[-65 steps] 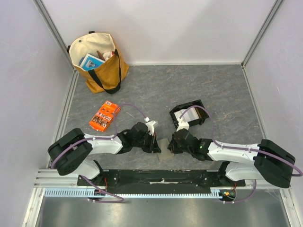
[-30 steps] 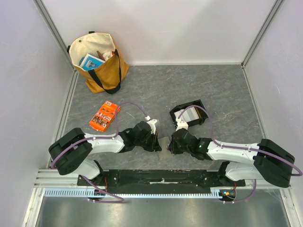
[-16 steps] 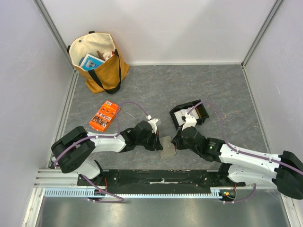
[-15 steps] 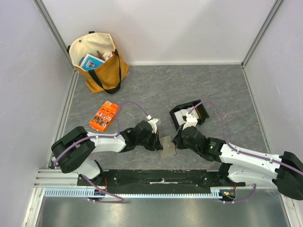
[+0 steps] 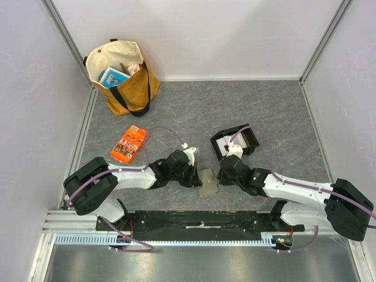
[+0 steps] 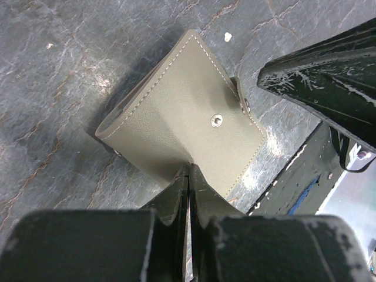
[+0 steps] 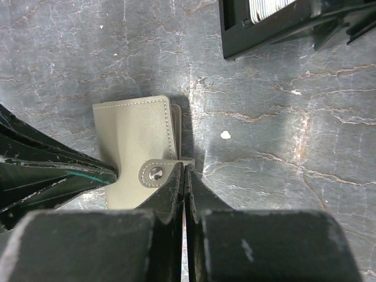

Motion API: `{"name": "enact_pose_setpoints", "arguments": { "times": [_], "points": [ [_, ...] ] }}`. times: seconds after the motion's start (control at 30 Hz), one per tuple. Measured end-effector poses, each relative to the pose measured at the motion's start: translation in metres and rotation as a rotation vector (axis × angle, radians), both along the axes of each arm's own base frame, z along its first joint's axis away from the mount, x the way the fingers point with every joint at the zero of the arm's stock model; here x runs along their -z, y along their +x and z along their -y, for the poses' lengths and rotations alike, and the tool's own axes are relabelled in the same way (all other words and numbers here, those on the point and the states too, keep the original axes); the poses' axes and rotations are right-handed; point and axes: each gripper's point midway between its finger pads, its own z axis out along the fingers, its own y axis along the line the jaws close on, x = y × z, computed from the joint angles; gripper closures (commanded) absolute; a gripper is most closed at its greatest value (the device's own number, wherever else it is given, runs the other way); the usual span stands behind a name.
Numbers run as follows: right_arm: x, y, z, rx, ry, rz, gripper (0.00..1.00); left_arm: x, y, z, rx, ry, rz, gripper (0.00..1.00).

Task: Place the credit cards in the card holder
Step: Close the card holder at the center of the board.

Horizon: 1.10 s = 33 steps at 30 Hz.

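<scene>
The olive-grey card holder [image 5: 207,183] lies folded on the table between my two grippers. In the left wrist view the card holder [image 6: 176,117] shows its snap stud [image 6: 217,120]. My left gripper [image 6: 188,168] is shut, its tips pressed on the holder's near edge. In the right wrist view the card holder [image 7: 135,138] has its snap tab [image 7: 154,173] lying over the front. My right gripper [image 7: 185,167] is shut, its tips against the tab's end at the holder's right edge. The credit cards [image 5: 223,144] stand in a black tray [image 5: 247,138] behind my right gripper; their white edges show in the right wrist view [image 7: 267,9].
An orange printed packet [image 5: 129,145] lies behind the left arm. A tan tote bag [image 5: 120,73] with things in it stands at the back left. Walls close the table on three sides. The black tray's corner [image 7: 247,41] lies just beyond the holder.
My right gripper lifted off toward the tray and has come back to the holder's right edge. The holder has shifted slightly and turned. The left gripper has stayed on it.
</scene>
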Motion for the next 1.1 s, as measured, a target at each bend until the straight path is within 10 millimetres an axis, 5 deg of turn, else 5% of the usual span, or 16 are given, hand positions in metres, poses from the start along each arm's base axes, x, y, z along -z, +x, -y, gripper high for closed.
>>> {"name": "enact_pose_setpoints", "arguments": {
  "times": [0.23,0.4,1.1],
  "points": [
    [0.006,-0.003,-0.009,-0.034,0.017,-0.028,0.99,-0.002,-0.001,-0.001,-0.001,0.0,0.001,0.74],
    [0.002,-0.003,-0.017,-0.052,0.051,-0.028,0.99,-0.005,-0.001,-0.004,-0.009,0.009,0.004,0.71],
    [0.008,-0.007,-0.031,-0.096,0.094,-0.055,0.99,0.0,0.002,-0.006,-0.019,0.043,-0.009,0.87]
  ]
}}
